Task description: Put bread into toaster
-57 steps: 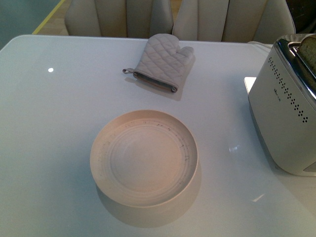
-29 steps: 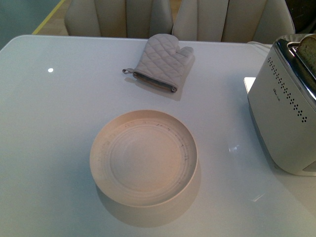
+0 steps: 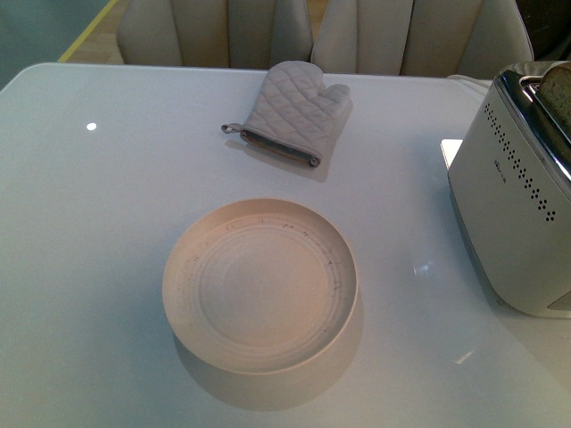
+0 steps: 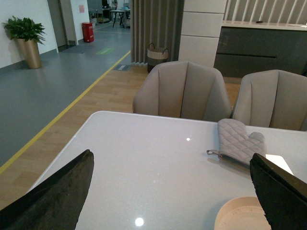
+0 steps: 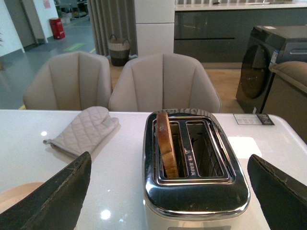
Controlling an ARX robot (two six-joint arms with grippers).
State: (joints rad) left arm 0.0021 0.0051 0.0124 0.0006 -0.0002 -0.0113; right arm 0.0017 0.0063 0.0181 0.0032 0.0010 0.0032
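Toaster point(image 3: 517, 214): white body, rows of small dark holes, shiny chrome top. Bread point(image 5: 166, 143): tan crumb, brown crust. Plate point(image 3: 260, 283): cream, faint concentric rings. Oven mitt point(image 3: 293, 111): pale grey, quilted diamond pattern, darker cuff trim. Tabletop point(image 3: 107, 223): glossy white. Pincer fingers point(image 5: 53, 201): black.

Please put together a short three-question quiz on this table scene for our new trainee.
1. True or false: the bread stands upright in one slot of the toaster.
2. Which lies on the table beyond the plate in the front view? A) oven mitt B) knife C) cup
3. Fill in: the toaster's other slot is ____.

Key
1. True.
2. A.
3. Empty. In the wrist views both the left tool and the right tool are open and hold nothing.
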